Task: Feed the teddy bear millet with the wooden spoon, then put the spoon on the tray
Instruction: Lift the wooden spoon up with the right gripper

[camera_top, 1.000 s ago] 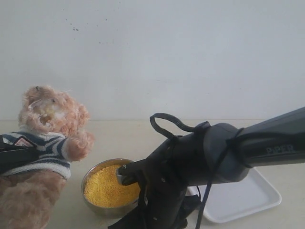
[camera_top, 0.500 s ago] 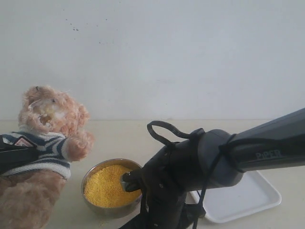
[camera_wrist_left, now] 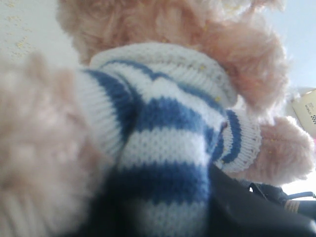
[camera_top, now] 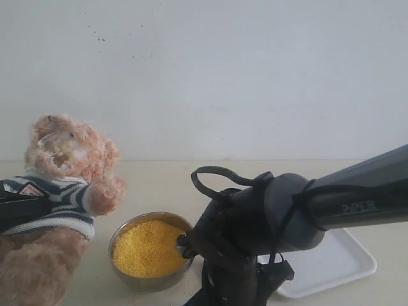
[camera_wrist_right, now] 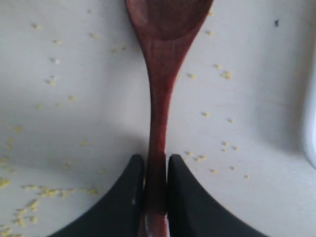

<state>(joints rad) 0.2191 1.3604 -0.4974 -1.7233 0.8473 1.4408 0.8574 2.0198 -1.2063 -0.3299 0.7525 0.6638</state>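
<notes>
The teddy bear (camera_top: 64, 153) is held upright at the left, its striped shirt (camera_wrist_left: 163, 113) filling the left wrist view. My left gripper (camera_wrist_left: 163, 197) is shut on the bear's body, with one dark finger (camera_wrist_left: 247, 207) beside the shirt. Millet (camera_top: 145, 247) fills the steel bowl (camera_top: 118, 233). The wooden spoon (camera_wrist_right: 160, 89) lies on the table, bowl end away from my right gripper (camera_wrist_right: 156, 165), whose two black fingers press its handle from both sides. In the exterior view the right arm (camera_top: 255, 223) hides the spoon. The tray (camera_top: 331, 264) lies to the right.
Loose yellow grains (camera_wrist_right: 224, 74) are scattered on the table around the spoon. The white tray's rim (camera_wrist_right: 311, 128) shows at the edge of the right wrist view. A plain wall stands behind the table.
The right arm's wrist has shifted right and lower, uncovering more of the bowl's rim. The bear and the left gripper have stayed still.
</notes>
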